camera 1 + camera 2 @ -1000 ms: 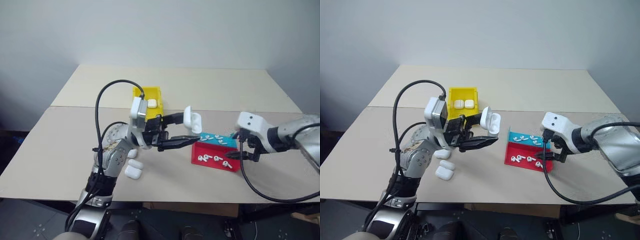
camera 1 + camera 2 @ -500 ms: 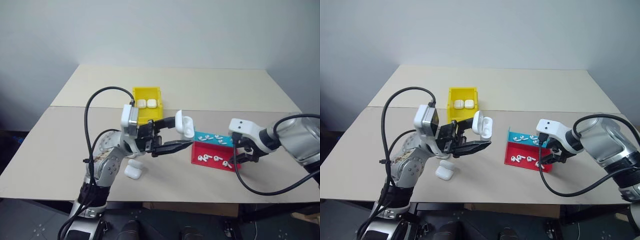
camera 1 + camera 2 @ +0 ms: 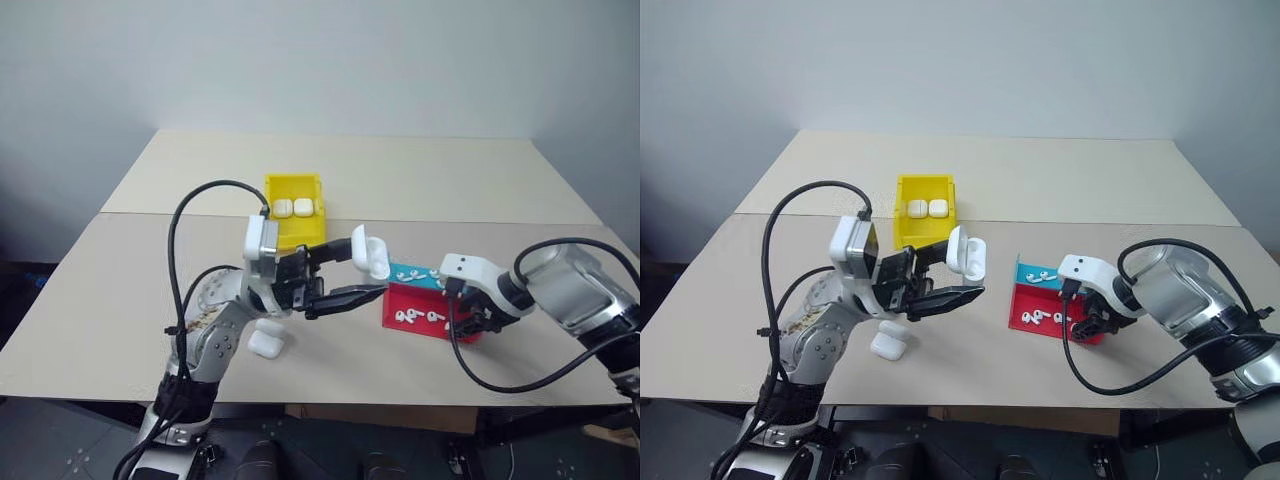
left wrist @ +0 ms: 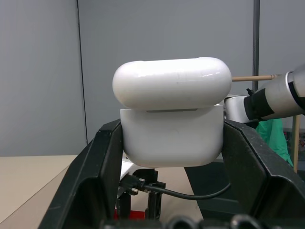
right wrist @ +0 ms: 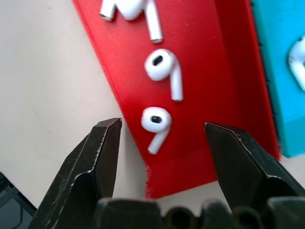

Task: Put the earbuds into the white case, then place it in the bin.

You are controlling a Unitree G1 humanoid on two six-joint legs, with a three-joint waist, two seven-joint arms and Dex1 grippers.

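Note:
My left gripper (image 3: 365, 270) is shut on the white case (image 4: 171, 129) and holds it above the middle of the table, with its lid flipped open. My right gripper (image 5: 162, 125) points down over the near end of the red tray (image 5: 205, 95). It is open, its fingers standing either side of one earbud (image 5: 155, 119) without touching it. More earbuds (image 3: 415, 317) lie in the red tray, and others (image 3: 435, 278) in the teal tray (image 3: 412, 270). The yellow bin (image 3: 270, 185) stands behind the left arm.
Two closed white cases (image 3: 293, 207) lie inside the bin. Loose cases (image 3: 888, 346) rest on the table under the left arm. A black cable (image 3: 500, 375) hangs from the right wrist near the table's front edge.
My right gripper has sunk onto the near end of the red tray and its jaws are still open around an earbud. The left gripper keeps its hold on the case, almost in place.

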